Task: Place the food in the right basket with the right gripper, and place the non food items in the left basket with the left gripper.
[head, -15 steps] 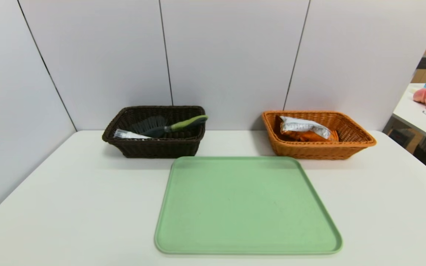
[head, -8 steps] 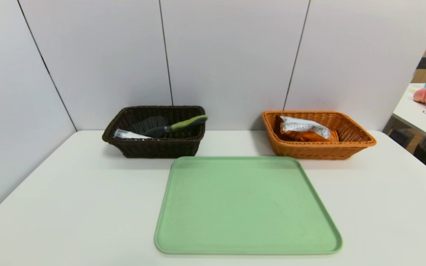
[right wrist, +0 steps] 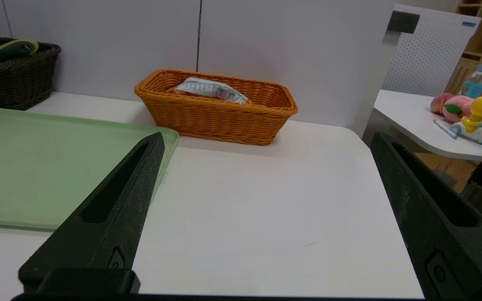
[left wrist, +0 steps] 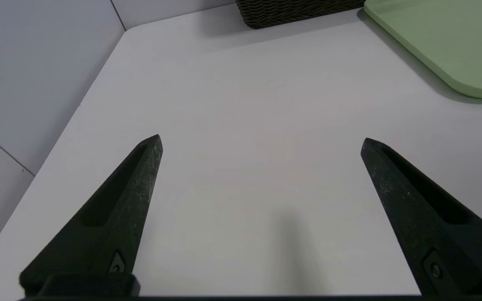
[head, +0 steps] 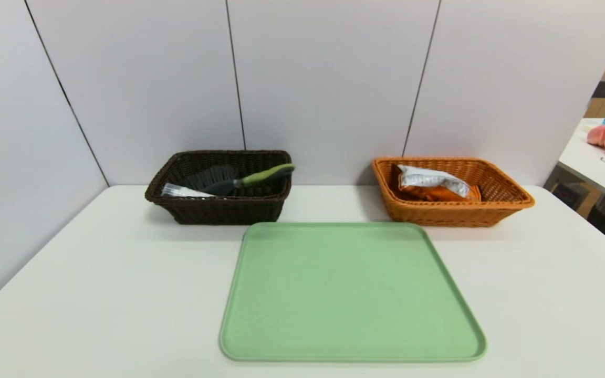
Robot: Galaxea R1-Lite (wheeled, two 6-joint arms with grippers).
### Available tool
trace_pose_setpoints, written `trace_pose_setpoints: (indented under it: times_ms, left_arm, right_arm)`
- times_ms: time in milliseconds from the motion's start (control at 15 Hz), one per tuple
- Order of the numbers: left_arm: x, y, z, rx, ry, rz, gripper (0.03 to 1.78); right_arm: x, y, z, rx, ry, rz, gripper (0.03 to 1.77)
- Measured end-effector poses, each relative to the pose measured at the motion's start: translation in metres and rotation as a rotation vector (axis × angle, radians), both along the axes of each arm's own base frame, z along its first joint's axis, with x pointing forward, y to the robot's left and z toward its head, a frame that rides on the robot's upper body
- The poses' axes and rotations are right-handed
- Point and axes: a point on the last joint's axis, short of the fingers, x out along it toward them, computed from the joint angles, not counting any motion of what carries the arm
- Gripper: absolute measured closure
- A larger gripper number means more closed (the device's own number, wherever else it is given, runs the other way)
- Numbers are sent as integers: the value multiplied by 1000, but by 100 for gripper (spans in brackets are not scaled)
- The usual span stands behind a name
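1. Bench (head: 97,294): one. Risk: neither end effector shows in the head view, so a low sweep could clip the bench edge or the tray.
2. Tray (head: 350,294): one, green, bare, in front of both baskets. Nothing left on it to sort, so the task looks done; any further reach only risks knocking a basket.
3. Baskets: two. Brown basket (head: 223,207) on the left, orange basket (head: 455,212) on the right, well apart, both at the wall.
4. End effectors: two. Left end effector (left wrist: 262,142) spread wide, empty, over bare bench near the tray corner. Right end effector (right wrist: 266,140) spread wide, empty, facing the orange basket from well back.
5. Brush (head: 239,181): one, in the brown basket. Handle overhangs the rim, so a bump could tip it out.
6. Snack packet (head: 431,185): one, in the orange basket, leaning on the wall side.
7. Bottle (head: 181,191): one, lying in the brown basket beside the brush.
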Motion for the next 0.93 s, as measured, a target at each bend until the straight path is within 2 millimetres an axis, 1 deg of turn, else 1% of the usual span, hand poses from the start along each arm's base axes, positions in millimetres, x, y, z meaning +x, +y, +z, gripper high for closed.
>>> trace_pose_setpoints:
  times_ms: [67,267,600,933]
  left_arm:
    - [0,0,0,-6,0,0,12]
    - [0,0,-1,-43,5,0,12]
    - [0,0,-2,-61,6,0,12]
    - [0,0,-2,-61,7,0,12]
  right_arm:
    - [1,0,-3,6,-8,-15,10]
    - [5,-1,-15,7,81,-35,10]
    - [7,1,-34,9,260,39,10]
    - [7,1,-34,61,264,41,10]
